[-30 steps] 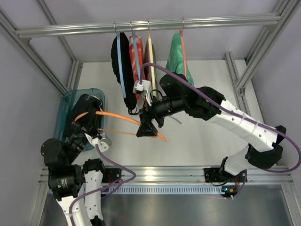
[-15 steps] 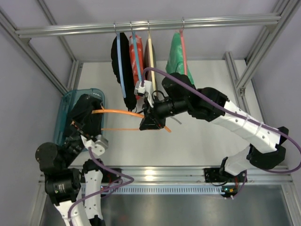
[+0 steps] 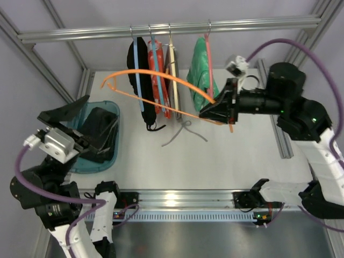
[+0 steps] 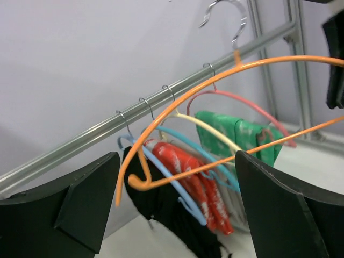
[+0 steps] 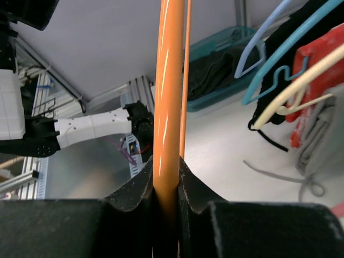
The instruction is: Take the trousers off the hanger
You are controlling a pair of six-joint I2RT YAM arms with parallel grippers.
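Right pincer (image 5: 165,172) is clamped on the thin orange hanger (image 5: 167,80); left pincer (image 4: 177,161) apart; soft black trousers (image 3: 99,131) in teal bin (image 3: 94,164), 9 o'clock.

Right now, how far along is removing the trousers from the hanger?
Done: the trousers lie in the teal bin, off the hanger. In hand: the right jaws grip the bare hanger, raised. Left: probably only putting it down; the left jaws are open.
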